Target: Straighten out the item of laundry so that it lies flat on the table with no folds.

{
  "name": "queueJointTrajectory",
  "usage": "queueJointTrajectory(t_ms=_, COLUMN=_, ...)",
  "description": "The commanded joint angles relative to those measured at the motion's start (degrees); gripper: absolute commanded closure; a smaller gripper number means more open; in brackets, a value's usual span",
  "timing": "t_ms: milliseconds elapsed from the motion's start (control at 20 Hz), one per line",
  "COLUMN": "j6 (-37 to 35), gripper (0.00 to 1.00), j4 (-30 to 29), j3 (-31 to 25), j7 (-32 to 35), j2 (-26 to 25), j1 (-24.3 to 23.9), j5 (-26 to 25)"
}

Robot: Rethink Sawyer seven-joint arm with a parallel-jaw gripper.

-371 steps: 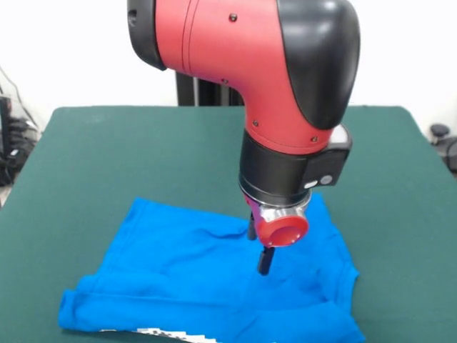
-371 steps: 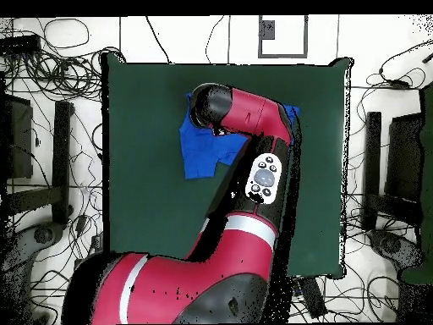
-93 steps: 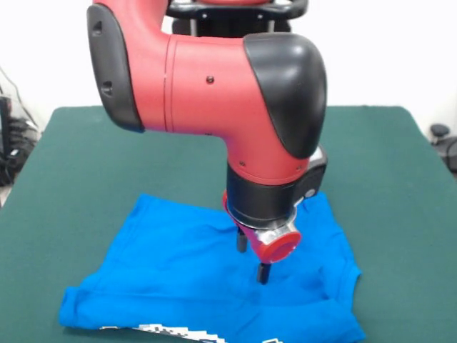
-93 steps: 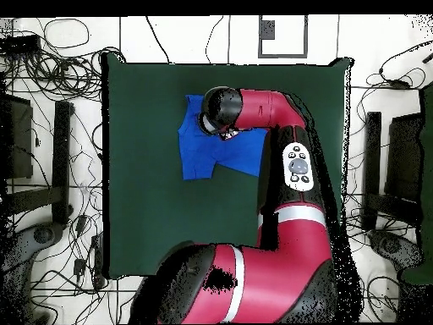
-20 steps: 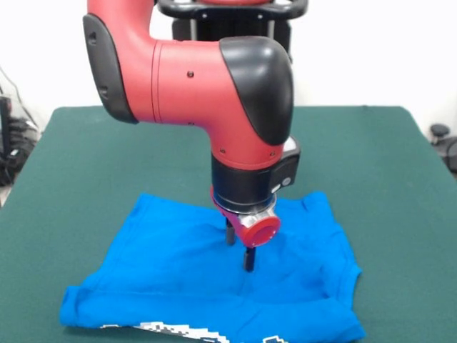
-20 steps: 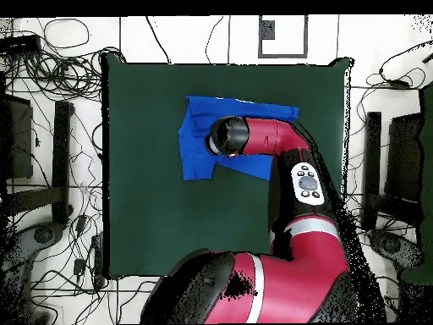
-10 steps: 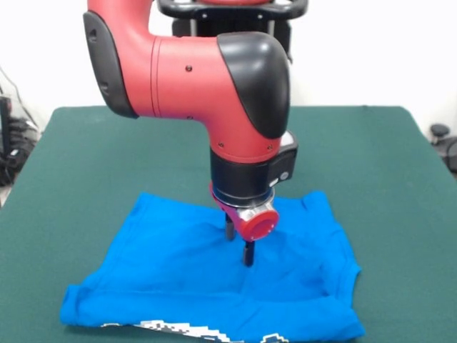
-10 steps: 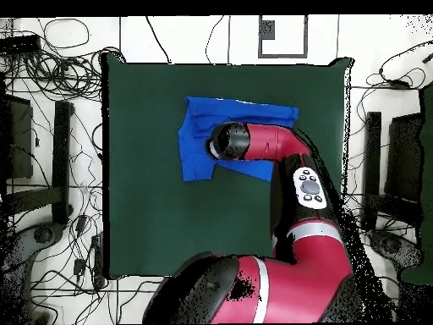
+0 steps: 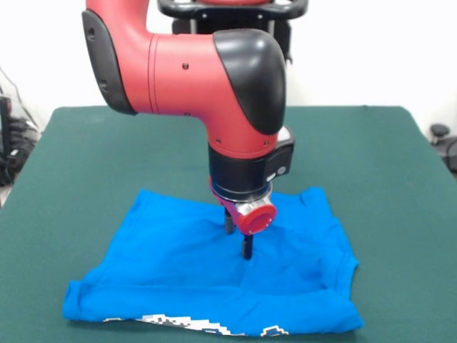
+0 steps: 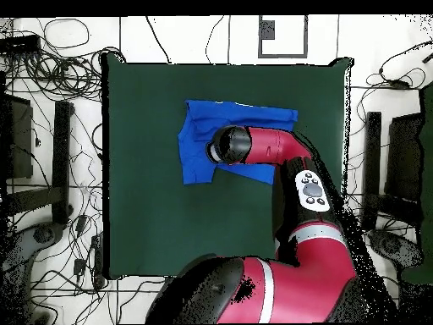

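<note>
Bright, even light; soft shadows; perhaps slightly blurred.

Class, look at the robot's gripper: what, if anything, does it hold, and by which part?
It cannot be told. The gripper stands on the middle of the blue T-shirt; no hold shows.

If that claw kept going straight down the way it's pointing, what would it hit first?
Most likely the blue T-shirt: the gripper points down over its middle, fingers apart, seemingly already touching the cloth, with the table beneath.
</note>
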State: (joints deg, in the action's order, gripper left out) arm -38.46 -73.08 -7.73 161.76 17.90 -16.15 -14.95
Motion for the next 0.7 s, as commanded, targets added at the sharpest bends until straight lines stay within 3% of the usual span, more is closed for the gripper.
queueJointTrajectory(t_ms=50, j6=-3.6, gripper=0.00, j4=-12.0, j3=-3.9, j7=-7.7, j2=-5.3, j1=0.9, j5=-1.7)
queueJointTrajectory(t_ms=700, j6=-2.0, gripper=0.00, j4=-14.3, j3=-3.9, j7=-8.0, j2=-4.9, j1=0.4, j5=-2.4)
